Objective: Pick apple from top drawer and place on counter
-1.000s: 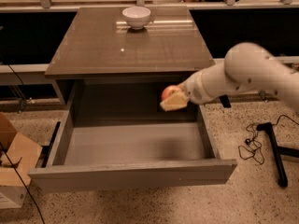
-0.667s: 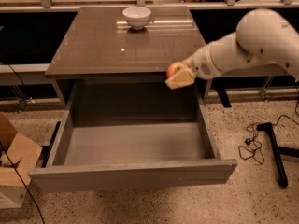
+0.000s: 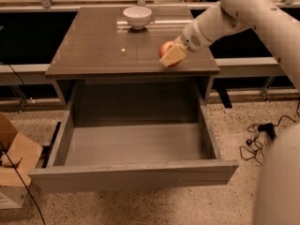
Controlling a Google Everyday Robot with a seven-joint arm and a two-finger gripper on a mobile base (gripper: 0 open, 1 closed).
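Observation:
The red apple (image 3: 166,48) is held in my gripper (image 3: 171,55), whose pale fingers (image 3: 174,55) are closed around it. The gripper and apple hang just above the front right part of the glossy brown-grey counter (image 3: 98,46). My white arm (image 3: 234,13) reaches in from the upper right. The top drawer (image 3: 136,144) is pulled fully open below the counter, and its grey inside shows nothing in it.
A white bowl (image 3: 137,17) stands at the back middle of the counter. A cardboard box (image 3: 14,158) sits on the floor at the left. A black cable and plug (image 3: 260,132) lie on the speckled floor at the right. A pale ledge (image 3: 248,67) runs behind.
My gripper has lifted the apple up out of the drawer space and carried it back over the front right of the counter.

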